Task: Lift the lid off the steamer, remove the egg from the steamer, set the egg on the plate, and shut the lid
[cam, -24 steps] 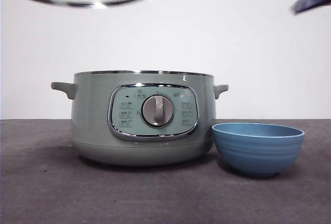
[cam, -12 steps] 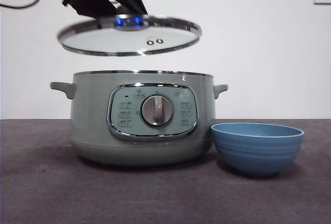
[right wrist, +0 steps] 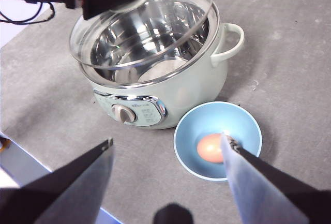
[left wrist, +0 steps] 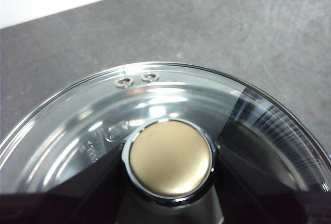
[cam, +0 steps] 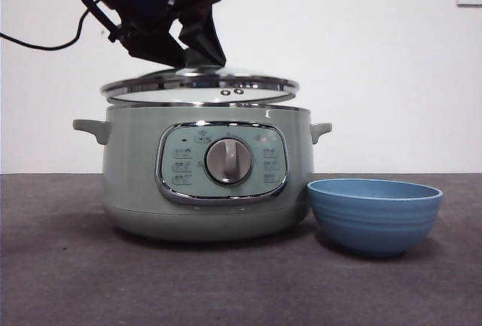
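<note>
The clear glass lid [cam: 199, 86] hangs just above the rim of the sage-green steamer [cam: 203, 172], slightly tilted. My left gripper [cam: 188, 59] is shut on the lid's knob [left wrist: 169, 158]; the right wrist view shows it holding the lid [right wrist: 142, 22] over the open steamer [right wrist: 155, 84]. The steamer's steel inside shows no egg. The egg [right wrist: 210, 148] lies in the blue plate [right wrist: 243, 125], a bowl standing right of the steamer in the front view [cam: 375, 215]. My right gripper [right wrist: 168, 149] is open and empty, high above the plate.
The steamer and plate stand on a grey table [cam: 68, 281]. A black cable [cam: 45, 44] trails from the left arm at the top left. The table's edge lies near the right wrist view's lower left corner.
The left gripper has brought the lid down from high above to just over the steamer's rim. The dark tips at the top right have left the front view.
</note>
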